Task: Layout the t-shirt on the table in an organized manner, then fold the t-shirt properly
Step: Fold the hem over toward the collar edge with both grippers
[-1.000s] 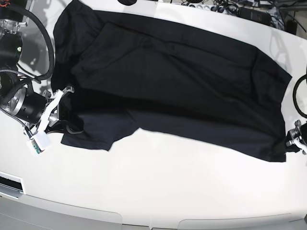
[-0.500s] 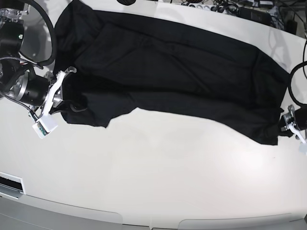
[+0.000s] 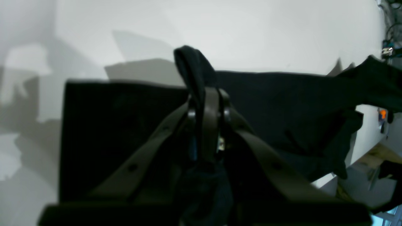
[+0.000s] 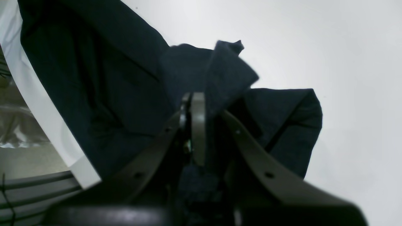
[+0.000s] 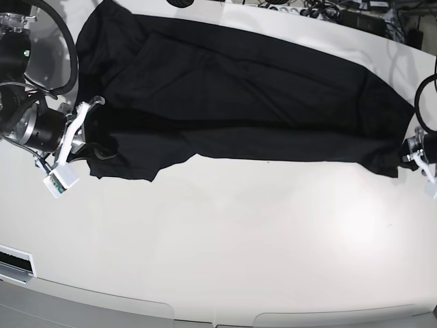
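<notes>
The plain black short-sleeved soft fabric t-shirt [image 5: 239, 96] lies stretched across the far half of the big glossy white table [image 5: 225, 246], long axis running side to side. I can't tell which end is the collar. The right gripper [image 5: 92, 140] and the left gripper [image 5: 408, 154] are each clamped on a bottom corner. Honestly, if one pulls harder, the fabric could slip out or skew the whole thing.

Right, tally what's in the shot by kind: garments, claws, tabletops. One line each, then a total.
T-shirt: 1, black, spread across the table
Claws: 2, the left claw and the right claw, each shut on the t-shirt's edge
Table: 1, white
Total: 4
</notes>
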Controlling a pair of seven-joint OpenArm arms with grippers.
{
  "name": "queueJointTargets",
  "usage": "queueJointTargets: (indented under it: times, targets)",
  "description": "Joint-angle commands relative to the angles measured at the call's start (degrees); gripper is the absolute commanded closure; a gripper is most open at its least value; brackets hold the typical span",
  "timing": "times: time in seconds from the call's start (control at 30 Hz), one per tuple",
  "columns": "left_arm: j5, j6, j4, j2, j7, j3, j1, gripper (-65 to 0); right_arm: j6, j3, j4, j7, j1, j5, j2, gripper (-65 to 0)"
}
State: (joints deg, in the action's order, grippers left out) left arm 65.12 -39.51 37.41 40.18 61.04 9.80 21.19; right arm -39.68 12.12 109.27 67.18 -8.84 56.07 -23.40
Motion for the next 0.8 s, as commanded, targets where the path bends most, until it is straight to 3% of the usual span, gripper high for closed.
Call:
queueJointTargets:
  times: [0.0,0.27,0.57,0.77]
  targets:
    - [1.11,-0.49,0.83,1.84,-0.79,0.37,1.03,0.0,-0.32,0.44,1.6,-0.42,0.81,2.08,-1.51,0.0]
    - [2.23,-0.49,0.83,4.94,-2.49,0.37,1.44,0.0,-0.32,0.42,2.49,3.23,0.79,8.41,-5.03,0.0]
    - [2.93,-0.49,0.83,5.18,-2.56,0.37,1.49,0.0,-0.32,0.42,2.49,12.82,0.76,24.61,-5.33,0.0]
    - [2.93,-0.49,0.83,5.18,-2.71,0.37,1.49,0.0,-0.32,0.42,2.49,12.82,-0.96,25.55,-5.29,0.0]
